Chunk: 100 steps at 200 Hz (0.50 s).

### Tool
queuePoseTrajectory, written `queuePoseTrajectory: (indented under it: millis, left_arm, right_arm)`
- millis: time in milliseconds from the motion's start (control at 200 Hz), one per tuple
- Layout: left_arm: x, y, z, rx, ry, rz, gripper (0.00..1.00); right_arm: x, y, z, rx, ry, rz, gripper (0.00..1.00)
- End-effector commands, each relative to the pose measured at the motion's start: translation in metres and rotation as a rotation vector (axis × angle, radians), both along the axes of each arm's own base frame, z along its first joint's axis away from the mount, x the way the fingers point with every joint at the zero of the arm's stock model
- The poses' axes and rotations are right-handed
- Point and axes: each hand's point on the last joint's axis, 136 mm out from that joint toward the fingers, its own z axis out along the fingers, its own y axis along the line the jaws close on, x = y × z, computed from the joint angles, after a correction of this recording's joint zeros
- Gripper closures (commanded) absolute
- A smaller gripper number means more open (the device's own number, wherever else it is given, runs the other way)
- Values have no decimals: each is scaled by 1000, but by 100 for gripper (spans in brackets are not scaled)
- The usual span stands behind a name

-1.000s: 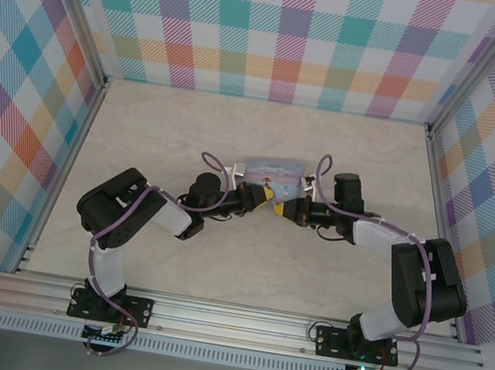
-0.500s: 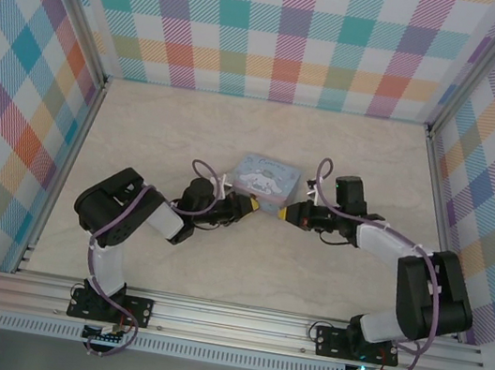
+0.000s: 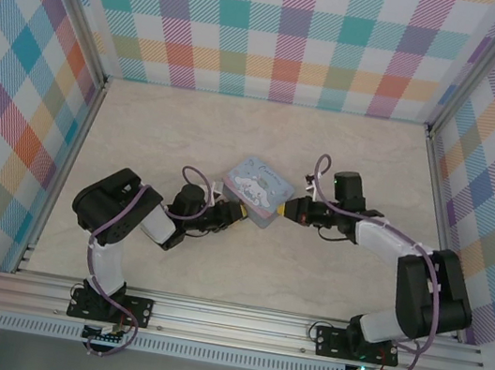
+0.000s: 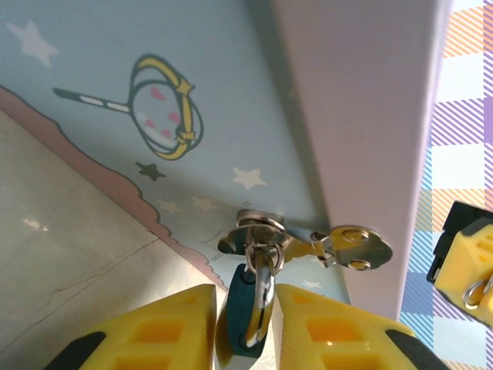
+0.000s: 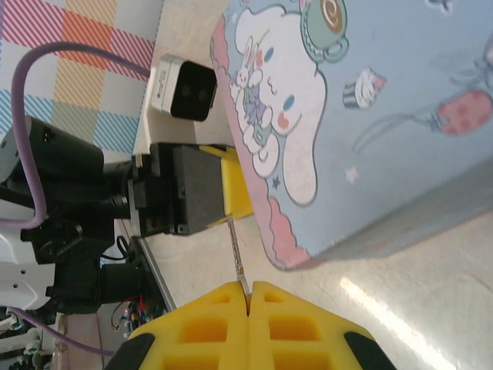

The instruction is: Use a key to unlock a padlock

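Right gripper (image 5: 248, 290) pinches the key (image 5: 235, 248); padlock (image 4: 238, 301) hangs off the tin hasp (image 4: 258, 231) between left gripper (image 4: 245, 308) fingers, clamping unclear, so steady padlock and align key squarely before inserting.

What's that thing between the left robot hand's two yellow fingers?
The tiny blue padlock, hanging from the tin's clasp, sits between the left gripper fingers. The left wrist view shows it.

We see a pale-blue tin (image 3: 255, 189) with a cartoon print lying flat on the beige marbled table (image 3: 163, 123), turned at an angle near the middle. Checked walls (image 3: 283, 30) in many colours stand around it, and a metal rail (image 3: 234, 321) runs along the near edge.
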Motion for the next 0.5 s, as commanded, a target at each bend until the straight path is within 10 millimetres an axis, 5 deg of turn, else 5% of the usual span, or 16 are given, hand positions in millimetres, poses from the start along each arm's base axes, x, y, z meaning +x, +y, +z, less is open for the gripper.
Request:
queuePoseTrajectory:
  millis: [0,305,495]
  left_arm:
    - [7,4,6,-8,-65,20,73]
    - [13,4,5,-15,-81,44,71]
    - [10,10,1,-13,-64,71,68]
  right_arm:
    - [20,13,18,57,-57,11,96]
    - [47,20,18,49,-94,-25,96]
    - [54,24,2,-4,-59,-36,96]
